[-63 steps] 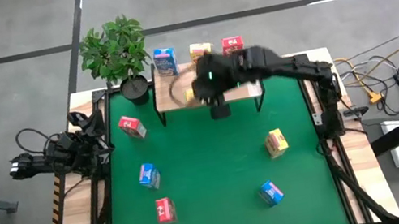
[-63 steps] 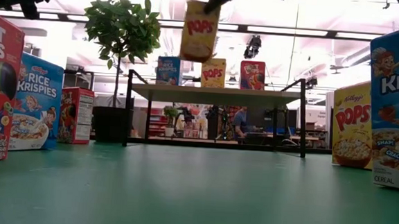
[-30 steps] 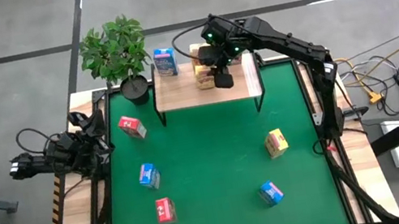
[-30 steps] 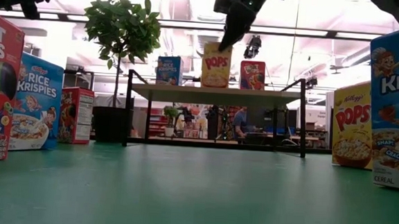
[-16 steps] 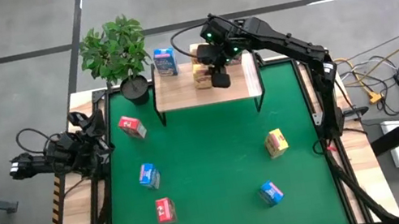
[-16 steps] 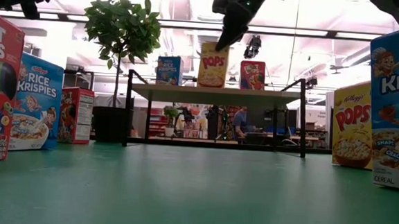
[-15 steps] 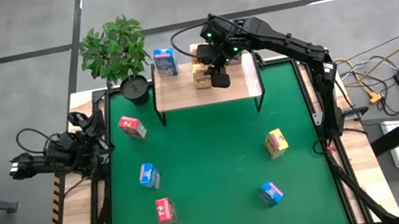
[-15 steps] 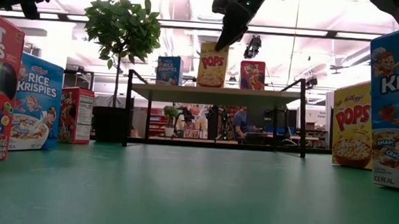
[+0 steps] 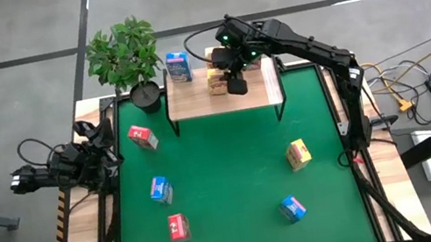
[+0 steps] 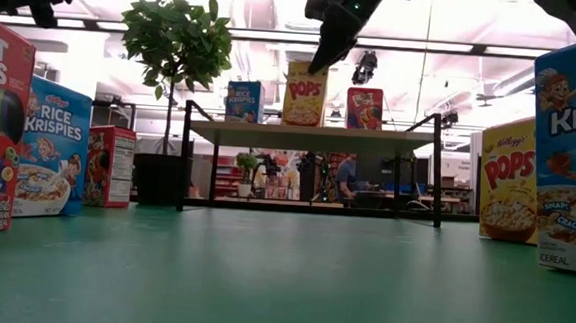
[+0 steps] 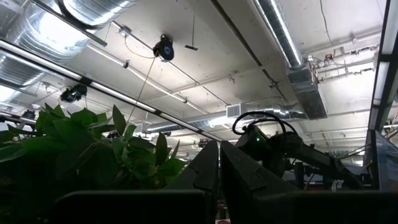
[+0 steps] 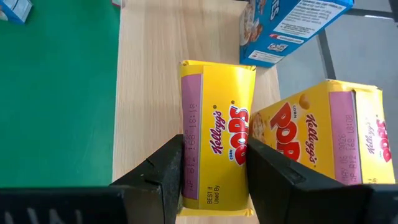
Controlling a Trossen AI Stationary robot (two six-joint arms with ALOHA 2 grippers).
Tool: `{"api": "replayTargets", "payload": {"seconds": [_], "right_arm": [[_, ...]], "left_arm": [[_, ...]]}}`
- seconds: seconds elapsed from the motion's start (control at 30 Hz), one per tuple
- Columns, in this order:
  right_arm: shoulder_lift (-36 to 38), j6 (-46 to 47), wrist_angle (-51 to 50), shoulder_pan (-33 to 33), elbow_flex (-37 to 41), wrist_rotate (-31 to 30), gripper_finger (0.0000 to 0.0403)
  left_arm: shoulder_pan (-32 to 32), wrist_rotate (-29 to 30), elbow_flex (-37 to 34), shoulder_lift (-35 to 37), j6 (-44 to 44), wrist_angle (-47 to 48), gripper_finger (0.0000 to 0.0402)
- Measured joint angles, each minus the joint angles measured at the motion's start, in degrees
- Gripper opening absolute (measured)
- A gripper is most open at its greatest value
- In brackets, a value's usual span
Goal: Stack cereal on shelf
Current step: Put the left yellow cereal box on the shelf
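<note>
Cereal tally: four boxes on shelf (image 9: 195, 105) at 12 o'clock. Front yellow Pops box (image 9: 216, 83) clamped in right gripper (image 9: 235, 84), beside rear yellow Pops box (image 9: 213, 54), blue Rice Krispies box (image 9: 178, 66), red shelf box (image 10: 364, 108). Five on green mat (image 9: 223, 164): two red boxes (image 9: 143, 136) (image 9: 177, 226), two blue boxes (image 9: 161, 189) (image 9: 292, 207), one yellow box (image 9: 298, 154). Left gripper (image 11: 219, 155) closed, 9 o'clock.

You can read "Kellogg's Corn POPS" on the yellow boxes (image 12: 216, 163) and "RICE KRISPIES" on the blue boxes (image 10: 54, 147).
</note>
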State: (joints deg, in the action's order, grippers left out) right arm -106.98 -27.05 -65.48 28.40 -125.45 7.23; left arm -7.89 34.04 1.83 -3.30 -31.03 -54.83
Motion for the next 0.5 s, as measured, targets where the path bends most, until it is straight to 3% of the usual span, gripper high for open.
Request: {"api": "replayTargets", "payload": {"seconds": [0.3,0.5], "right_arm": [[0.00,-0.07,1.45,0.00,1.14,-1.97,0.0194],[0.00,0.01,1.48,0.00,1.16,-2.87,0.0201]], "left_arm": [[0.00,0.00,0.00,0.01,0.00,0.00,0.0000],[0.00,-0.02,0.00,0.00,0.00,-0.01,0.0000]]}}
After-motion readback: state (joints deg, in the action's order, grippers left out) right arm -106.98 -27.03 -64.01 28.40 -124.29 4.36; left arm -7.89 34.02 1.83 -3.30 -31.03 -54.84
